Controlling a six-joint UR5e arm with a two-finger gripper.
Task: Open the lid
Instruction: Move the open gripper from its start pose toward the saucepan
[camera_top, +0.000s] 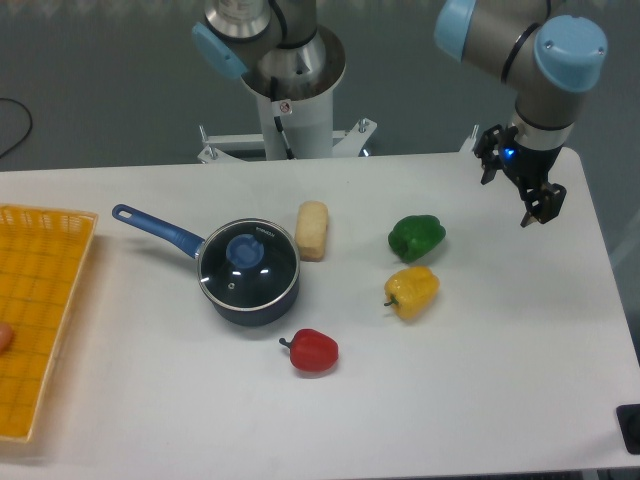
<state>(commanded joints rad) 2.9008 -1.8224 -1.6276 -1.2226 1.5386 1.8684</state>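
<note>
Lid (248, 268): clear glass, glossy, I see glare on it; thin bright metal rim; knob (245, 251) looks like matt blue plastic. Saucepan (262, 305): dark blue, smooth enamel-like sheen; handle same blue, shiny. Table (480, 380): white, matt, smooth. Peppers, red (315, 351), yellow (413, 291), green (417, 237): waxy, glossy skins, plastic-looking. Pale bread-like piece (312, 230): dull, slightly rough. Tray (40, 320): orange plastic grid, semi-gloss. Gripper (535, 205): black, matt. Arm joints: grey metal, light blue plastic caps, satin.
</note>
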